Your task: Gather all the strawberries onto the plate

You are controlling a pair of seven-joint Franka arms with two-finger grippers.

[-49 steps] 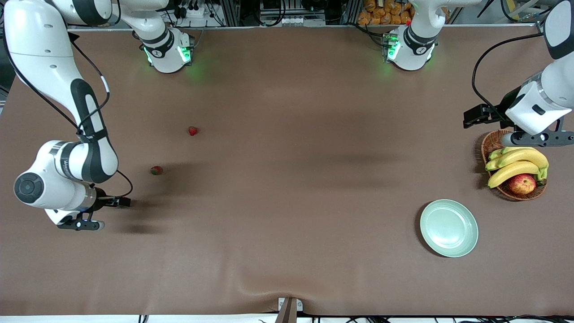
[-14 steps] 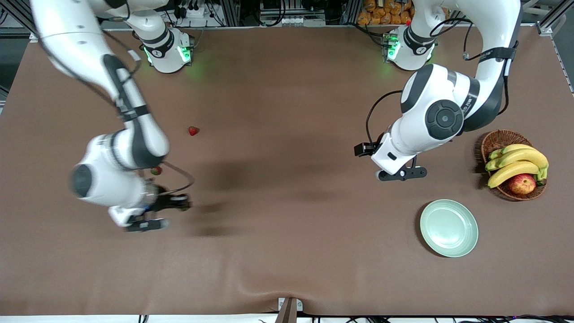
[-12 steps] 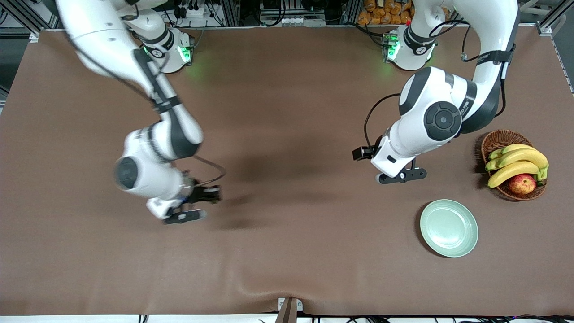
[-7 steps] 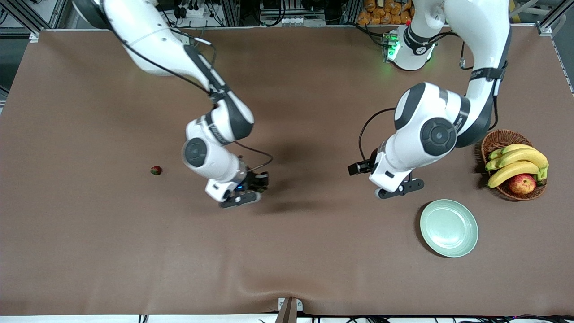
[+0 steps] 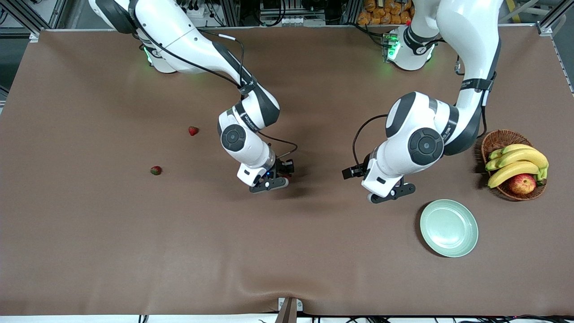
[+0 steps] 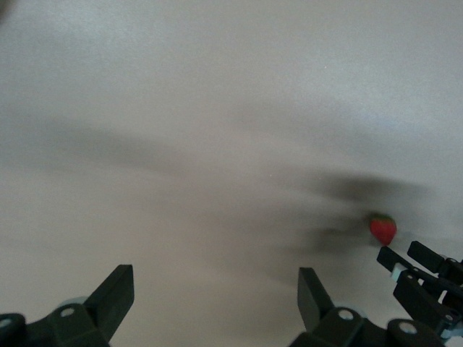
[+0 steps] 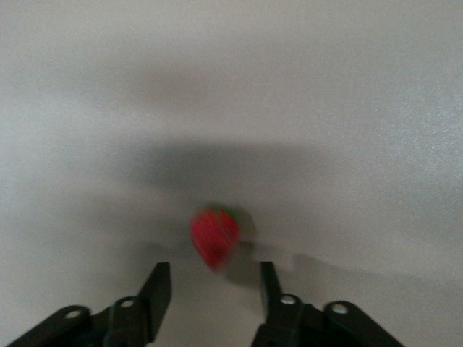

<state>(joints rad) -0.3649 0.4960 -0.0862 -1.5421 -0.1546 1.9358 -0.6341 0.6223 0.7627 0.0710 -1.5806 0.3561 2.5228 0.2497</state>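
Mid-frame in the front view, the right gripper [image 5: 269, 184] hangs low over the bare brown table [image 5: 287, 251]. Its own arm hides what lies under it there. The right wrist view shows its fingers [image 7: 160, 283] parted wider than one blurred strawberry [image 7: 215, 238] just off their tips. The berry appears to sit loose rather than pinched, though the blur hides whether it rests on the cloth. Two more strawberries lie apart toward the right arm's end, one [image 5: 193, 130] higher in the frame than the other [image 5: 156, 170]. The left gripper [image 5: 390, 194], jaws spread wide and empty, hovers over the cloth near the pale green plate [image 5: 449, 228], which holds nothing. A wicker basket [image 5: 493, 140] of bananas [image 5: 520, 161] and an apple [image 5: 522, 184] sits just above the plate, at the frame's edge.
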